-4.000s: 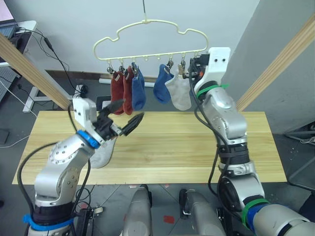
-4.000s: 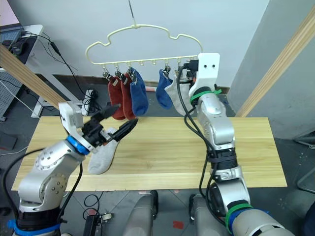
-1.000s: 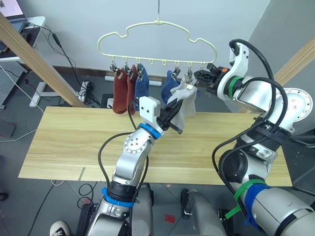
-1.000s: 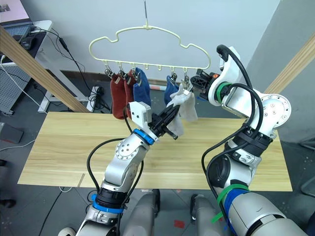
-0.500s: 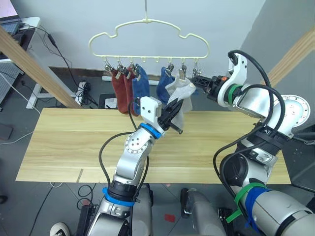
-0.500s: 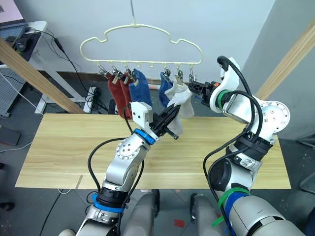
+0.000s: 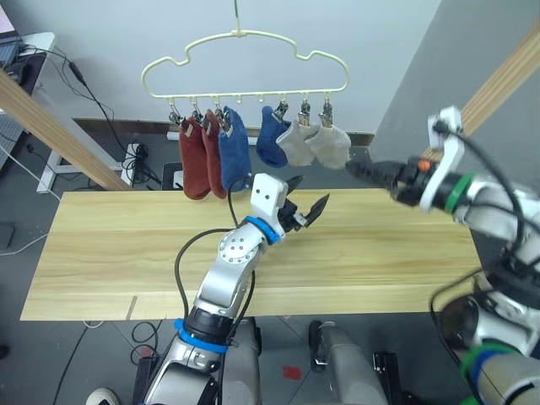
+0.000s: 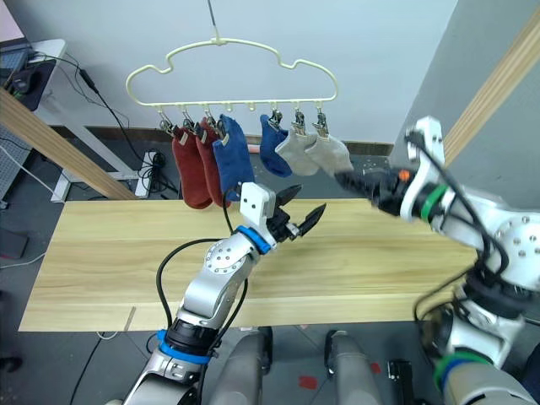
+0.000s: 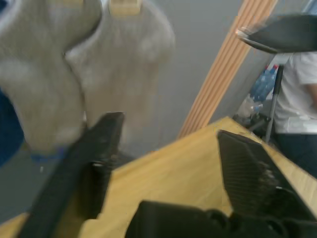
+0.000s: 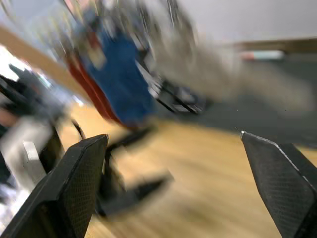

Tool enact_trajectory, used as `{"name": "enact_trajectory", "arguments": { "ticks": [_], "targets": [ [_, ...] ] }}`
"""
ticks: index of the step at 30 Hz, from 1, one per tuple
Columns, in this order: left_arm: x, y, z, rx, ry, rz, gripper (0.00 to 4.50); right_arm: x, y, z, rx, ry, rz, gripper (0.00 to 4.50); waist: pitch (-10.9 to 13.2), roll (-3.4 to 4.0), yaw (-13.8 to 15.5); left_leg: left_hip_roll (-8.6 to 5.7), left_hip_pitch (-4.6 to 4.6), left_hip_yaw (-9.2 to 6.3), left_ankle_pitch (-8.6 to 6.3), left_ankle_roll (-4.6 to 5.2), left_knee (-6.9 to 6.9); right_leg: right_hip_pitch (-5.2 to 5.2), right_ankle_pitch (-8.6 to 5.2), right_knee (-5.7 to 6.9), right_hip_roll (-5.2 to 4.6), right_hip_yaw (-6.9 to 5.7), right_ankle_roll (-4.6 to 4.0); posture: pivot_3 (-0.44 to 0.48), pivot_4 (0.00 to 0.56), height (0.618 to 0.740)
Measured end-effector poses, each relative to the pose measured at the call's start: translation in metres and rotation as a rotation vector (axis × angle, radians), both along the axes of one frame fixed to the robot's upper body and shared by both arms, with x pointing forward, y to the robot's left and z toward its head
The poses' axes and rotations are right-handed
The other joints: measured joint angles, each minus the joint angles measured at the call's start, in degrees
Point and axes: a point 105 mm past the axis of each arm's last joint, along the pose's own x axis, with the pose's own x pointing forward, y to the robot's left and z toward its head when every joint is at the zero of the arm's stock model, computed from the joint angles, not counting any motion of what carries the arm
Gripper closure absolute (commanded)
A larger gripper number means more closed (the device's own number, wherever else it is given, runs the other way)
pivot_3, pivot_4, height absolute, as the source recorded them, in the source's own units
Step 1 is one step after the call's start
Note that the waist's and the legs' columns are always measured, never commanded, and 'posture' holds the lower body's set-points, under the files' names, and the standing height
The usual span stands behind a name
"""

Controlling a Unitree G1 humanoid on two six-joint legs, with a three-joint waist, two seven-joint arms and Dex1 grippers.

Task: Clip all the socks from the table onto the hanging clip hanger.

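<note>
The pale-yellow clip hanger (image 7: 245, 59) hangs above the table's (image 7: 101, 253) far edge. Several socks hang from its clips: two rust red socks (image 7: 194, 160), a blue one (image 7: 234, 152), another blue one (image 7: 272, 139) and two light grey ones (image 7: 295, 143) (image 7: 331, 145). My left gripper (image 7: 312, 189) stands open below the grey socks, holding nothing. In the left wrist view both grey socks (image 9: 133, 74) hang just beyond the open fingers (image 9: 94, 148). My right gripper (image 7: 353, 166) is open, just right of the outermost grey sock and apart from it.
Thick wooden poles of a frame slant up at the left (image 7: 51, 126) and right (image 7: 506, 80). A desk with cables (image 7: 34, 51) stands at the back left. A person in a white shirt (image 9: 302, 94) stands beyond the table's right end.
Both grippers have opened. The left one let go of the grey sock, which now hangs clipped, and dropped a little. The right arm pulled back to the right, away from the hanger.
</note>
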Motion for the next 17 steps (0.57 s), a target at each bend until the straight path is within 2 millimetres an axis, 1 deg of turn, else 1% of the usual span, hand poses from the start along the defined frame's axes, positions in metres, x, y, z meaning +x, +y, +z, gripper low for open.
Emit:
{"name": "enact_trajectory", "arguments": {
  "ticks": [1, 2, 3, 4, 5, 6, 8, 10, 12, 14, 15, 17],
  "targets": [
    [-0.003, 0.013, -0.014, 0.036, 0.05, 0.019, 0.03, -0.004, -0.006, -0.016, -0.092, -0.003, -0.014, 0.02, 0.0, 0.0, -0.2, 0.03, 0.04, 0.01, 0.0, -0.01, -0.01, 0.0, -0.04, 0.0, 0.04, 0.01, 0.06, 0.107, 0.337, 0.74],
    [-0.007, 0.033, -0.029, 0.056, 0.116, 0.061, 0.03, -0.007, -0.012, -0.033, -0.163, -0.002, -0.029, 0.02, 0.0, 0.0, -0.4, 0.09, 0.08, -0.01, 0.02, -0.04, -0.02, -0.01, -0.1, 0.01, 0.1, 0.02, 0.18, 0.123, 0.335, 0.74],
    [-0.01, 0.054, -0.043, 0.067, 0.182, 0.11, 0.03, -0.009, -0.016, -0.049, -0.198, 0.009, -0.04, 0.02, 0.0, 0.0, -0.6, 0.15, 0.12, -0.01, 0.05, -0.1, -0.02, 0.0, -0.17, 0.02, 0.15, 0.02, 0.3, 0.14, 0.333, 0.74],
    [-0.015, 0.08, -0.057, 0.078, 0.258, 0.177, 0.03, -0.01, -0.02, -0.064, -0.225, 0.008, -0.055, 0.02, 0.0, 0.0, -0.8, 0.18, 0.15, -0.02, 0.09, -0.15, -0.02, -0.04, -0.18, 0.08, 0.18, 0.03, 0.31, 0.14, 0.333, 0.74],
    [-0.02, 0.101, -0.065, 0.08, 0.312, 0.233, 0.03, -0.012, -0.023, -0.076, -0.247, 0.0, -0.065, 0.02, 0.0, 0.0, -0.9, 0.22, 0.16, -0.05, 0.11, -0.19, -0.02, -0.04, -0.19, 0.11, 0.2, 0.02, 0.32, 0.152, 0.33, 0.74],
    [-0.024, 0.12, -0.069, 0.076, 0.352, 0.283, 0.03, -0.012, -0.026, -0.084, -0.277, -0.029, -0.078, 0.02, 0.0, 0.0, -0.8, 0.24, 0.17, -0.11, 0.12, -0.21, -0.02, -0.02, -0.2, 0.14, 0.2, 0.01, 0.34, 0.174, 0.326, 0.74],
    [-0.032, 0.152, -0.067, 0.089, 0.389, 0.351, 0.03, -0.012, -0.035, -0.094, -0.326, -0.099, -0.114, 0.02, 0.0, -0.01, -0.2, 0.21, 0.19, -0.15, 0.17, -0.26, 0.01, 0.03, -0.2, 0.12, 0.2, -0.02, 0.36, 0.188, 0.323, 0.74],
    [-0.043, 0.193, -0.065, 0.192, 0.403, 0.423, 0.03, -0.013, -0.049, -0.109, -0.337, -0.125, -0.176, 0.02, 0.0, -0.05, 0.2, 0.2, 0.29, -0.17, 0.23, -0.26, 0.01, 0.15, -0.17, 0.09, 0.18, 0.01, 0.4, 0.208, 0.313, 0.74],
    [-0.053, 0.235, -0.062, 0.257, 0.414, 0.535, 0.03, -0.021, -0.065, -0.13, -0.361, -0.093, -0.219, 0.02, 0.0, -0.02, 0.4, 0.06, 0.44, -0.05, 0.26, -0.19, -0.01, 0.25, -0.17, 0.09, 0.01, 0.03, 0.41, 0.214, 0.309, 0.74],
    [-0.057, 0.254, -0.059, 0.259, 0.417, 0.589, 0.03, -0.026, -0.069, -0.141, -0.372, -0.082, -0.224, 0.02, 0.0, -0.01, 0.7, -0.02, 0.44, 0.0, 0.32, -0.1, -0.01, 0.28, -0.12, 0.07, -0.08, 0.06, 0.49, 0.222, 0.303, 0.74],
    [-0.059, 0.258, -0.059, 0.248, 0.418, 0.591, 0.03, -0.027, -0.069, -0.142, -0.372, -0.089, -0.218, 0.02, 0.0, -0.02, 0.9, -0.03, 0.44, 0.03, 0.34, -0.07, -0.01, 0.29, -0.09, 0.05, -0.12, 0.07, 0.54, 0.225, 0.301, 0.74],
    [-0.062, 0.255, -0.059, 0.222, 0.424, 0.558, 0.03, -0.027, -0.068, -0.14, -0.367, -0.106, -0.221, 0.02, -0.1, -0.03, 1.4, -0.03, 0.45, 0.03, 0.37, -0.04, -0.01, 0.29, -0.06, 0.05, -0.13, 0.07, 0.59, 0.225, 0.301, 0.74]
  ]
}}
